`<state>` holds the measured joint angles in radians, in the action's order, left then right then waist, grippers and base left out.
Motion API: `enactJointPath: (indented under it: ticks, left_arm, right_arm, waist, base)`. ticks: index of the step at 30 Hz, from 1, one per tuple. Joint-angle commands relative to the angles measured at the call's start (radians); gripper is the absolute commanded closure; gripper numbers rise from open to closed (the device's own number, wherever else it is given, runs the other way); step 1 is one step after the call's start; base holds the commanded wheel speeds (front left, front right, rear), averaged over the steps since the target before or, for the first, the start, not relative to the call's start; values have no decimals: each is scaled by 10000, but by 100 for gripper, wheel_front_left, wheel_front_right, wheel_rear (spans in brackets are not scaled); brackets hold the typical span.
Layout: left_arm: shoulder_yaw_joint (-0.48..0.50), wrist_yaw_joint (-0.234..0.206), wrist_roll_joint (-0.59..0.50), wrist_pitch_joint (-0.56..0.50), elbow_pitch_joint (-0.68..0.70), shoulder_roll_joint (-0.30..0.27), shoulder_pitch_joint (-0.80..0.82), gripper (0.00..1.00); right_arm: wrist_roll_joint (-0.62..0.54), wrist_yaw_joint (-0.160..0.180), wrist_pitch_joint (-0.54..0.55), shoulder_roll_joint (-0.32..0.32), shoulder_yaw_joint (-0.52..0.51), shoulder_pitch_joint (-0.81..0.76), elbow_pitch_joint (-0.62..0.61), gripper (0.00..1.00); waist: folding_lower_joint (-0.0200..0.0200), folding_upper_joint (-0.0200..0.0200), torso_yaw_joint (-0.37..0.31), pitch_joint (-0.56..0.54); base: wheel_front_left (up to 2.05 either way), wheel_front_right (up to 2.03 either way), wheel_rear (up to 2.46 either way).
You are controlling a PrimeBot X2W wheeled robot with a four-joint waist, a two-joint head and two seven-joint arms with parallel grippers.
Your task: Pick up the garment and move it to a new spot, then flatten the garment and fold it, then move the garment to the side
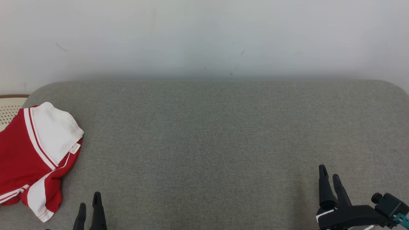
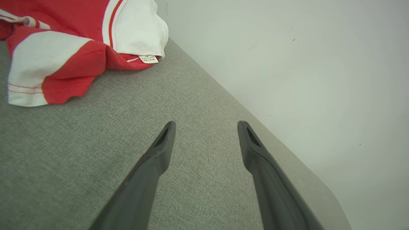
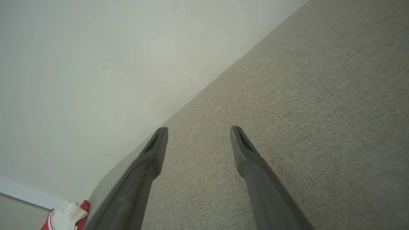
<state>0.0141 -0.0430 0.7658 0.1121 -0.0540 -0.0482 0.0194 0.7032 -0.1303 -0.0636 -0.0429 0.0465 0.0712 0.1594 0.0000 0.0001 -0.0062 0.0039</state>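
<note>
Grey woven fabric is stretched over the table (image 1: 223,134), whose far edge is set against a pale wall (image 1: 204,38) and whose far corners are rounded.

The left claw (image 1: 89,199) is seen at the near edge, lower left in the head view. Its two dark fingers are spread wide apart in the left wrist view, with bare fabric between them. Nothing is held and nothing is touched by it. The right claw (image 1: 328,171) is found at the lower right, its fingers likewise parted wide in the right wrist view. It is empty too, and no contact with the cloth surface can be made out.

The garment (image 1: 28,153), red with white panels and thin stripes, is left crumpled at the table's left end, and part of it is cut off by the frame's left side. A small white label (image 1: 75,148) is shown at its right hem. The left claw is placed near the garment's lower right corner but apart from it; the right claw is well apart from it.

Beyond the far left corner, a cream perforated object (image 1: 9,108) with a brown rim is partly visible. Between the garment and the right claw, a broad stretch of bare fabric is offered from the near edge to the wall.
</note>
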Motion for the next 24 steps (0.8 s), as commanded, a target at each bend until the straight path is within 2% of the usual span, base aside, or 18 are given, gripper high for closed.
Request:
enactJointPath:
  ticks: [1,24]
  left_arm:
    - [-8,-41,-227,73,169,-56,-50,0]
    - [-104,-812,-3278,654,639,-298,-320,0]
  right_arm:
    - [-217,-3,-72,-74,59,146,-109,0]
    - [-3416,-4,-841,-88,764,279,-101,0]
  waist:
    - [0,-1,0,-1]
    - [0,-1,35,-78]
  base:
    - [0,0,0]
    - [0,0,0]
